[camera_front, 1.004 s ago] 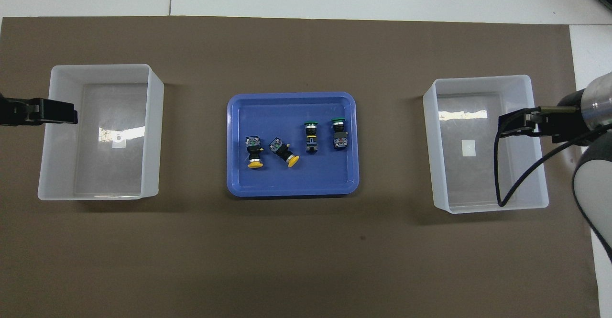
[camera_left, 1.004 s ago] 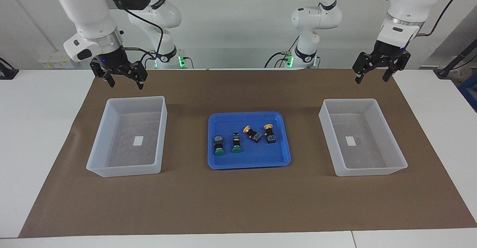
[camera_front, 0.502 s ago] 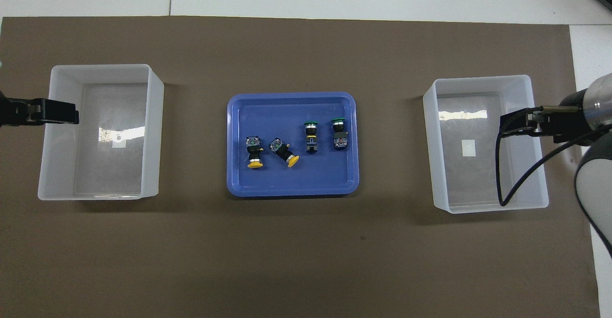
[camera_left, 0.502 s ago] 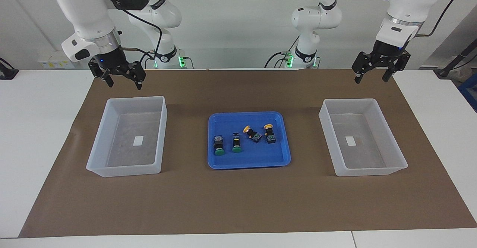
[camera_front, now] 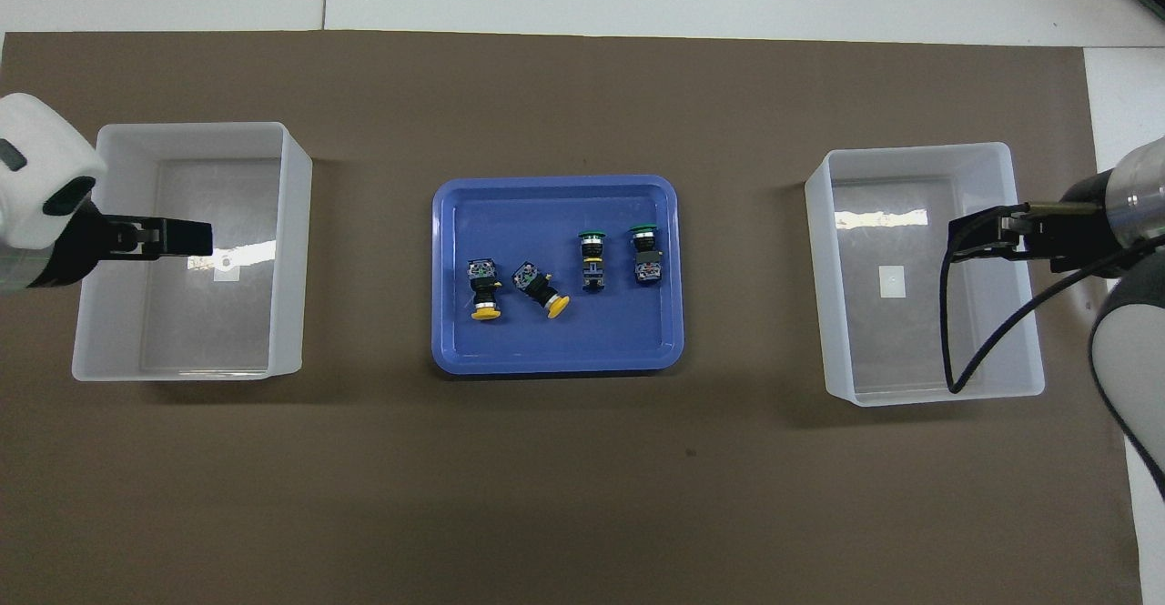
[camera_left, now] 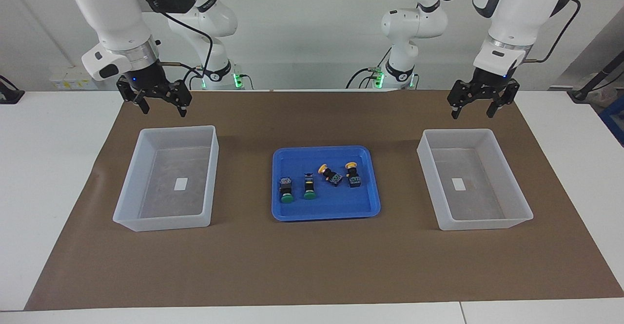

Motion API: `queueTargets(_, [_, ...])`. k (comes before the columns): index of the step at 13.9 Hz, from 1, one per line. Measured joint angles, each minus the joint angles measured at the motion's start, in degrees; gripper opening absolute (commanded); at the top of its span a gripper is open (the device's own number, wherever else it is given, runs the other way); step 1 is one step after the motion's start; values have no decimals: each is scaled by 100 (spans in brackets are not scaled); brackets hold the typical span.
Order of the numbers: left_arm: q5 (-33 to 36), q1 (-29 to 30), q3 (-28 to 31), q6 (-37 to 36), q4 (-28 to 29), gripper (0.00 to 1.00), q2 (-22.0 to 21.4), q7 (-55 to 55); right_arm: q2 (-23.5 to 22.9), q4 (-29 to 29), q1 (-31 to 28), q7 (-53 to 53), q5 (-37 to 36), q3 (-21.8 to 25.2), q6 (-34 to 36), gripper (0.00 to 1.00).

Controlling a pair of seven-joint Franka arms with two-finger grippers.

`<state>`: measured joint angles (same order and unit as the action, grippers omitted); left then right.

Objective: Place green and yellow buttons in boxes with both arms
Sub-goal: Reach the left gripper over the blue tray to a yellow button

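Note:
Two green buttons (camera_left: 286,190) (camera_left: 309,188) and two yellow buttons (camera_left: 328,173) (camera_left: 352,174) lie on their sides in the blue tray (camera_left: 325,214). From overhead the green buttons (camera_front: 592,260) (camera_front: 644,255) lie beside the yellow buttons (camera_front: 482,292) (camera_front: 542,289). A translucent box (camera_left: 482,225) stands at the left arm's end, another box (camera_left: 165,224) at the right arm's end. My left gripper (camera_left: 472,114) hangs open, raised over its box (camera_front: 291,250). My right gripper (camera_left: 165,112) hangs open, raised over the other box (camera_front: 819,287). Neither holds anything.
The blue tray (camera_front: 555,364) sits mid-table between the two boxes, all on a brown mat (camera_left: 312,265). Each box has a small white label on its floor. A black cable (camera_front: 965,350) loops from the right arm over its box.
The left arm has swung toward the middle of the table, its gripper now further in over its box. The right gripper has hardly moved. The buttons lie as before.

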<state>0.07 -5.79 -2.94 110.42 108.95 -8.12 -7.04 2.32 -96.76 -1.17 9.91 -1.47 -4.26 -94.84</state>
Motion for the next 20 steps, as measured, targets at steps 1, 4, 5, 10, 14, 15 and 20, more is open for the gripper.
queueTargets(1, [-17, -180, -8, 226, 149, 100, 17, -402, 0, 0, 1, 0, 0, -1, 0, 100])
queueTargets(4, [-19, -780, -29, 997, 682, 100, 140, -1456, 0, 0, 2, 0, 0, -15, 0, 100])
queueTargets(5, [-20, -958, -31, 1212, 873, 100, 215, -1673, 0, 0, 3, 1, 0, -30, 0, 100])
queueTargets(10, [-21, -1509, -33, 2428, 1286, 100, 870, -2471, 0, -1, 5, 3, 0, -42, -38, 100])
queueTargets(14, [-21, -1617, -29, 2925, 1645, 100, 933, -2507, 0, -1, 5, 3, 0, -42, -163, 100])
queueTargets(15, [-21, -1645, -28, 3024, 1704, 100, 936, -2517, 0, -2, 5, 3, 0, -42, -198, 100])
queueTargets(20, [-21, -1946, -27, 3767, 1839, 100, 1404, -3056, 0, -48, 5, 5, 0, -43, -327, 100])
